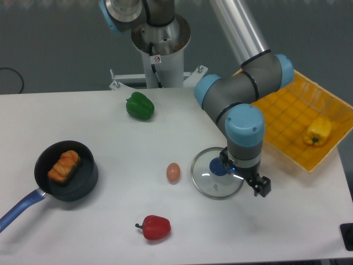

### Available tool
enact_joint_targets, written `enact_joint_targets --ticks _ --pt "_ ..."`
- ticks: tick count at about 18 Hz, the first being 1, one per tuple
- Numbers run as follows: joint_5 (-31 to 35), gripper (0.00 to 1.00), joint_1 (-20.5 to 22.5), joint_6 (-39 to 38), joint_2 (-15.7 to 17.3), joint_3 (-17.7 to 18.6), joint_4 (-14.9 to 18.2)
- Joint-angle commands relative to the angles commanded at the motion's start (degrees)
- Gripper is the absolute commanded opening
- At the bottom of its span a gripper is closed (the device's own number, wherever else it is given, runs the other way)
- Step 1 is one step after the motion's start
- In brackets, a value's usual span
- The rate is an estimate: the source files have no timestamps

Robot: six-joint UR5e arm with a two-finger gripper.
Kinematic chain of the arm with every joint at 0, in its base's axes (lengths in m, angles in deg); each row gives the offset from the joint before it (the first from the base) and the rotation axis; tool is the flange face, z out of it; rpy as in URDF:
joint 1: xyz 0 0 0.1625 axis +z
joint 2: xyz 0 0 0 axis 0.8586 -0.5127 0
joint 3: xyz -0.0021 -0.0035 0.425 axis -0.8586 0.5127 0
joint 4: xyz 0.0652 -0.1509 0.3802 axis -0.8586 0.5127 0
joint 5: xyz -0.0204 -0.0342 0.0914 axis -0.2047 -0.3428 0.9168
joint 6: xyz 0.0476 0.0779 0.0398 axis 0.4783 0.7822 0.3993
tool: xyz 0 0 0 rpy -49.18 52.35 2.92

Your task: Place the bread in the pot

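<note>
Bread (64,166): small oblong loaf, orange-brown, ridged and segmented along its top. Lies flat inside the pot, set diagonally, one end toward the upper right rim and the other toward the lower left.

Pot (87,178): shallow, round, black, standing upright on the white table (110,127) at its left side. One long blue handle (17,208) runs from the lower left wall toward the near left table edge.

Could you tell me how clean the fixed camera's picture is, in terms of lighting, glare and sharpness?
Fixed camera: lighting is even and soft, with only faint shadows under the pot and red pepper; the glass lid shows slight pale reflections, no harsh glare; the bread in the pot and the egg look reasonably sharp; the gripper is small and dark, its jaws indistinct.
</note>
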Motion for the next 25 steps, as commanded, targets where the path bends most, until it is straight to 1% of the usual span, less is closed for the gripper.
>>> enact_joint_targets --ticks 1,2,4,5,8,9,10,11,12,15,20,21,25 --pt "0.00 1.00 0.26 0.09 -0.70 0.00 -1.06" --pt "0.00 0.96 0.79 0.17 -1.50 -0.09 -1.68" --pt "-0.09 0.79 1.23 0.88 -2.47 -0.26 -2.03" --pt "-0.17 0.67 1.41 0.88 -2.82 -0.26 -2.04" --pt "-0.18 0.51 1.67 0.88 -4.40 -0.61 -2.39" --pt "-0.09 0.42 1.67 0.88 -5.45 -0.79 -2.47" --pt "-0.09 0.38 1.67 0.88 -6.33 -0.88 -3.35" --pt "0.09 0.32 1.67 0.88 -7.38 -0.88 -4.66" --pt "0.17 0.28 1.67 0.88 -8.17 -0.88 -5.54" --pt "1.40 0.12 1.67 0.79 -9.06 -1.06 -5.99" --pt "1.67 0.06 1.58 0.79 -9.33 -0.70 -5.99" --pt "1.67 0.02 1.41 0.62 -9.24 -0.53 -5.99" --pt "1.58 0.00 0.45 -0.09 -8.10 -0.18 -5.90"
